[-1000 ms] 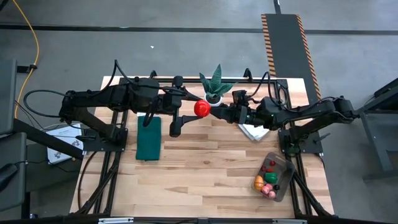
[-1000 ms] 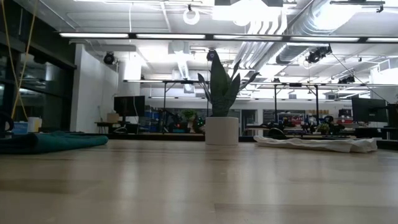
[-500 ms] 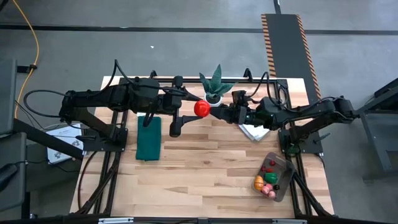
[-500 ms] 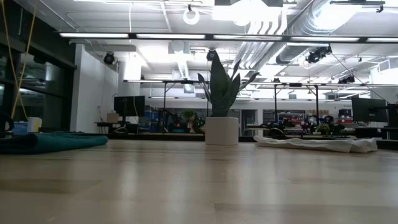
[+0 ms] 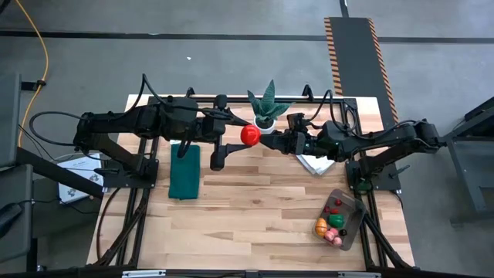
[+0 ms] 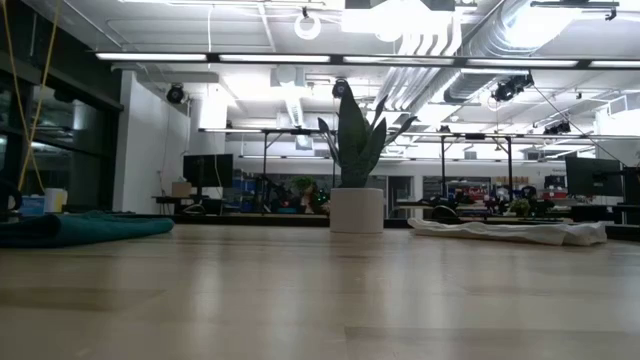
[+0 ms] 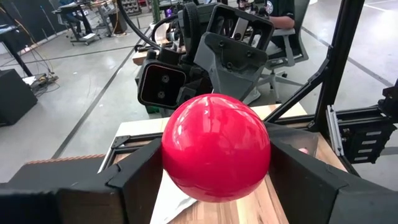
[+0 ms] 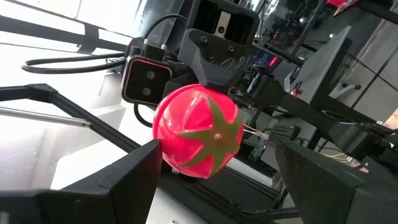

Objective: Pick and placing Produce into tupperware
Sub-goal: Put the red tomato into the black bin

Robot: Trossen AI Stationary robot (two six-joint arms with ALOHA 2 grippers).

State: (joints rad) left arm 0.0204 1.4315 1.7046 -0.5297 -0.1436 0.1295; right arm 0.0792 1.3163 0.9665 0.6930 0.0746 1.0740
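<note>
Tomato: we see a glossy red toy tomato [image 5: 249, 134], smooth and round, with a flat green star-shaped top [image 8: 214, 138]; it is held in the air above the back middle of the table, just in front of the plant.
Left gripper: we find the left gripper [image 7: 214, 163] clamped on the tomato, its angular dark matte fingers [image 7: 134, 180] pressed against both sides of the ball.
Right gripper: the right gripper [image 8: 214, 171] faces the left one nose to nose; its jaws stand apart, one on each side of the tomato's green-topped end, and we cannot tell whether they touch it.
Container: we see a clear greyish plastic container [image 5: 353, 207] with rounded corners at the table's front right, well apart from the tomato.
Other produce: small round pieces [image 5: 332, 220], red, orange, green and pink, lie inside the container.
Table: pale wooden planks [image 5: 247, 208] with visible grain.
Plant: stiff pointed green leaves [image 5: 268, 100] in a smooth white cylindrical pot [image 6: 356, 210].
Mat: a flat dark green rectangle [image 5: 184, 171] under the left arm.
Cloth: a folded white cloth [image 5: 312, 164] under the right arm.
</note>
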